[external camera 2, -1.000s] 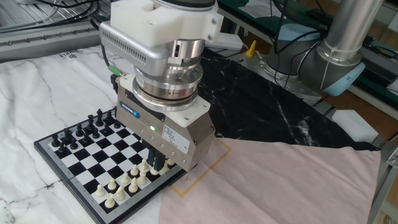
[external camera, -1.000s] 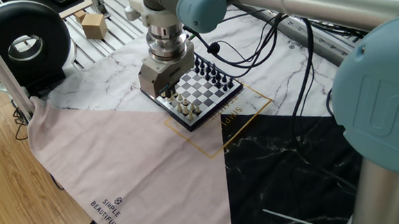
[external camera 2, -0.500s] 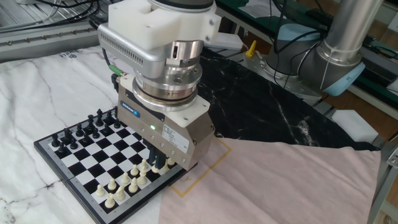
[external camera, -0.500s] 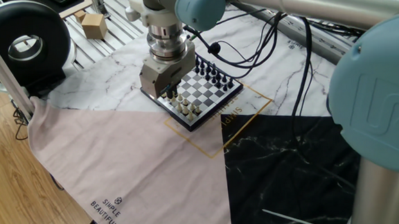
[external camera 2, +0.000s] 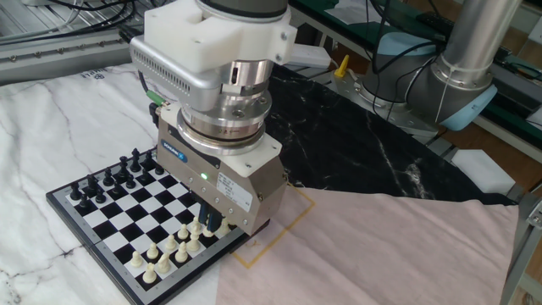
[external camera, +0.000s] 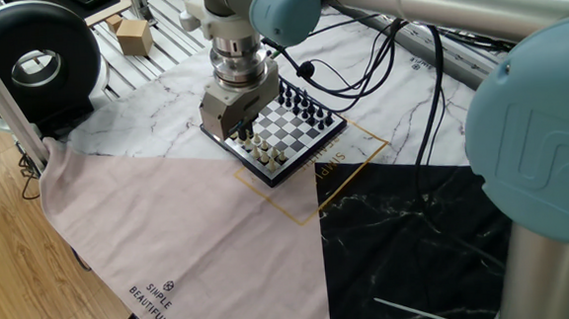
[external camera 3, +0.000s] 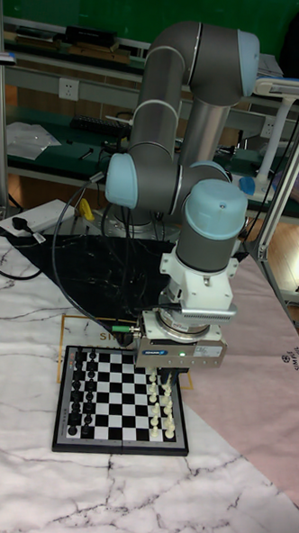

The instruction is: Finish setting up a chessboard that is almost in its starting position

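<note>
We see a small chessboard [external camera: 285, 134] w/ black and white checks and a dark rim, lying flat on a marble-print cloth [external camera: 162, 98], just beside a pink cloth [external camera: 180, 235] and near a black marble-print cloth [external camera: 408, 241]. Black pieces [external camera 2: 114, 174] stand along one edge, cream pieces [external camera 2: 169, 250] along the opposite edge. The arm's gripper [external camera 2: 212, 222] hangs low over the cream side, near the middle of that side. Its dark fingers [external camera 2: 206, 212] reach down among the cream pieces; we can't tell whether they're spread or pinching a piece, since the gripper body hides the tips. A gold square outline [external camera: 349, 160] shows on the cloths beside the board.
</note>
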{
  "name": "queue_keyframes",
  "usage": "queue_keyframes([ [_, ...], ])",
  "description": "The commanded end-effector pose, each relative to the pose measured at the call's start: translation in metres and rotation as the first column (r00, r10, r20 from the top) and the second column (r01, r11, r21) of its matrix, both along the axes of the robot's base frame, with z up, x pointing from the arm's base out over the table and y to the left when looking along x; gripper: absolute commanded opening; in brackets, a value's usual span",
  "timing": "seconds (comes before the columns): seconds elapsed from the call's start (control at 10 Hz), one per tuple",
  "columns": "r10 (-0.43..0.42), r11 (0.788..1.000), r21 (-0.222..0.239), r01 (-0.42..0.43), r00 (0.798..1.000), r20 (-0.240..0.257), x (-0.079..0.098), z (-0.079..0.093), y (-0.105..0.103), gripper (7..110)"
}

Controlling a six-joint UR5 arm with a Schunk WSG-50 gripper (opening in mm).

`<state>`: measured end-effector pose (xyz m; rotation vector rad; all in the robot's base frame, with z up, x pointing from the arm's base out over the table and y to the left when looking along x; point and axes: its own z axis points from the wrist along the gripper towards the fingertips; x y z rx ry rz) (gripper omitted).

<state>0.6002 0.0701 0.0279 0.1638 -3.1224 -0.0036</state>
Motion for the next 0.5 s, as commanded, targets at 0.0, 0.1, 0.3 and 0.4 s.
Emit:
queue_keyframes([
  [0.0,-0.009,1.0,0.005,0.009,1.0,0.0,0.0014,-0.0026,-0.0008,7],
  [0.1,-0.011,1.0,0.007,0.011,1.0,0.001,0.0019,-0.0028,-0.0004,7],
  [0.3,-0.014,1.0,0.01,0.014,1.0,-0.006,-0.0002,-0.0039,-0.0007,7],
  [0.4,-0.018,1.0,0.016,0.018,1.0,-0.016,-0.0026,-0.0038,0.0008,7],
])
